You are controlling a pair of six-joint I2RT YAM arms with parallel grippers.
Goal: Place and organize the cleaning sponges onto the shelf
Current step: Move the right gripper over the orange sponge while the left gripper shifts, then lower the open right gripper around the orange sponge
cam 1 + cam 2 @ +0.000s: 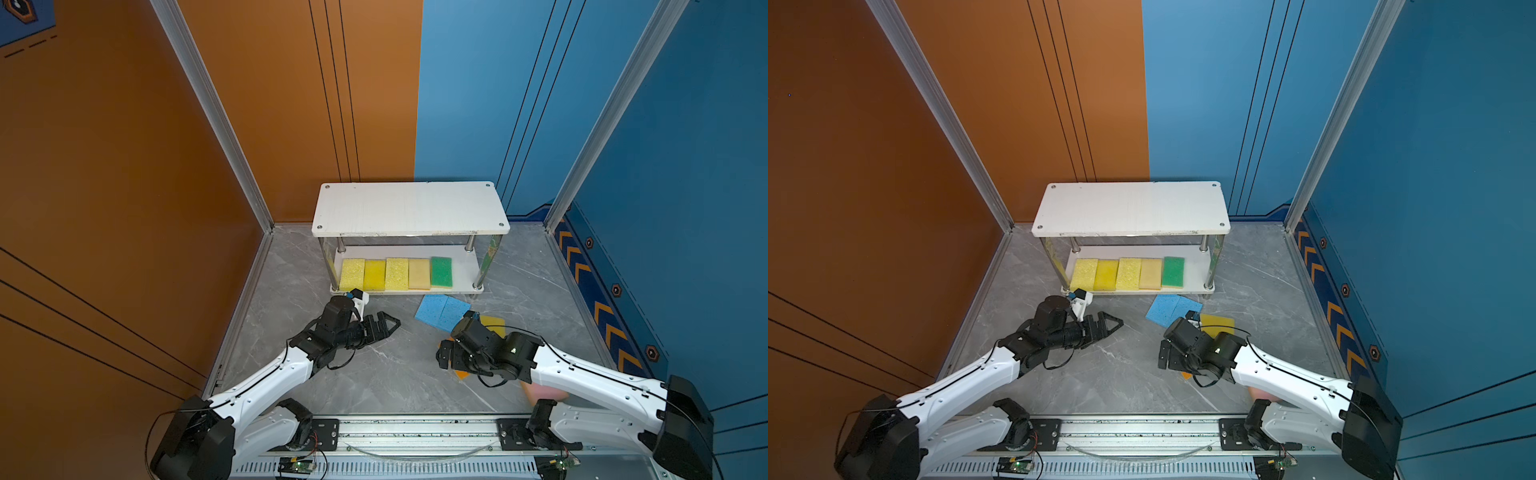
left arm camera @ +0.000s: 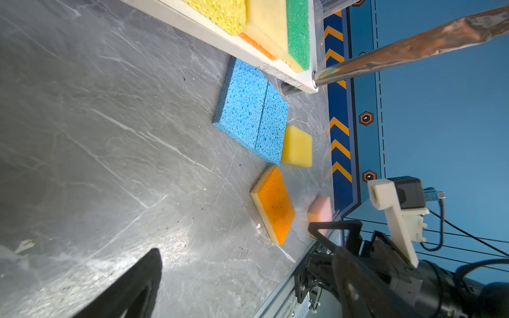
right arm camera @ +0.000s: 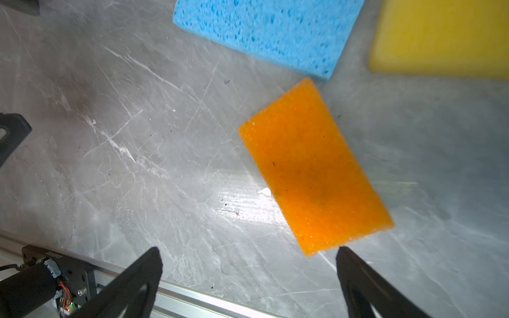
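Presently both arms reach in low from the front rail (image 1: 415, 432). The left arm stretches toward the shelf's (image 1: 409, 208) left end, wrist rolled. The left fingers (image 1: 388, 322) point toward the middle, spread wide and empty. The right arm bends inward. The right fingers (image 3: 137, 280) point down over the orange sponge (image 3: 314, 168), wide apart and gripping nothing, one tip just beside its corner.

On the shelf's lower board, three yellow sponges (image 1: 374, 274), a beige sponge (image 1: 419, 273) and a green-faced sponge (image 1: 441, 271) lie in a row. On the grey marbled surface (image 1: 395, 374), two light blue sponges (image 1: 438, 311) lie side by side before the shelf. A fourth yellow sponge (image 2: 297, 147) lies beside them, and a pink sponge (image 2: 321, 209) lies near the right arm's base. Orange panels wall the left, blue panels the right.
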